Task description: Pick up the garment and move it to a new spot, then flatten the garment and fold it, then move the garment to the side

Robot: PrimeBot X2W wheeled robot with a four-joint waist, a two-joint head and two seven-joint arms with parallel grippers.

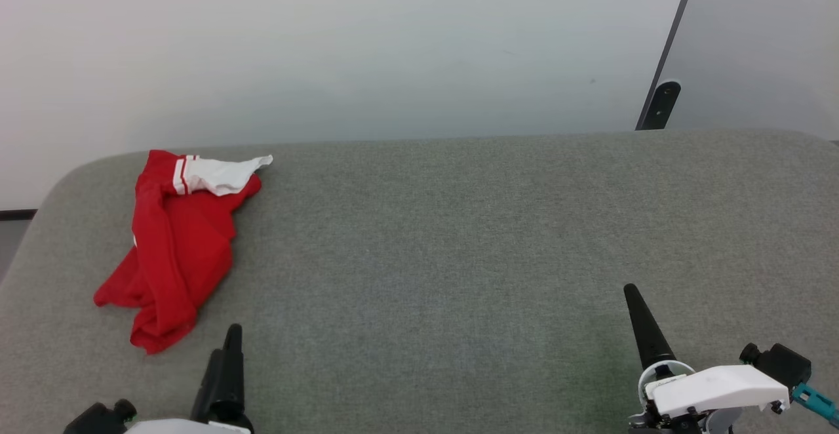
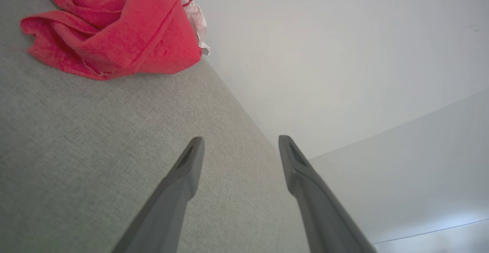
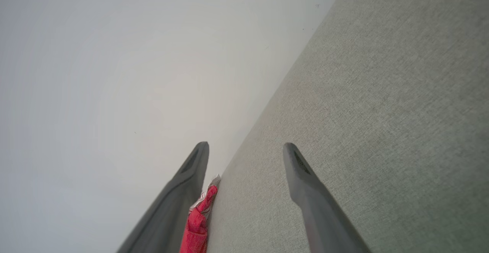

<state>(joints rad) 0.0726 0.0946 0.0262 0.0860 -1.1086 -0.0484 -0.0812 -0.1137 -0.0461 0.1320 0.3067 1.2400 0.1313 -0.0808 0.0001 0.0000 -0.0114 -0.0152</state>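
The garment (image 1: pixel 177 244), a bright red T-shirt with a white striped sleeve, lies crumpled on the far left of the grey fabric surface (image 1: pixel 459 237). My left gripper (image 1: pixel 226 349) sits at the lower left, just right of and below the garment's lower end, apart from it. In the left wrist view the garment (image 2: pixel 118 27) is at the upper left, and the left gripper (image 2: pixel 240 142) stands open with nothing between its fingers. My right gripper (image 1: pixel 634 293) is at the lower right, far from the garment. In the right wrist view the right gripper (image 3: pixel 246 148) is open and empty; the garment (image 3: pixel 198 218) is distant.
A white wall (image 1: pixel 328 47) rises behind the surface's far edge. A dark post (image 1: pixel 659 103) and a pale panel (image 1: pixel 767 40) stand at the back right. The surface's left corner is rounded, with dark floor (image 1: pixel 10 237) beyond it.
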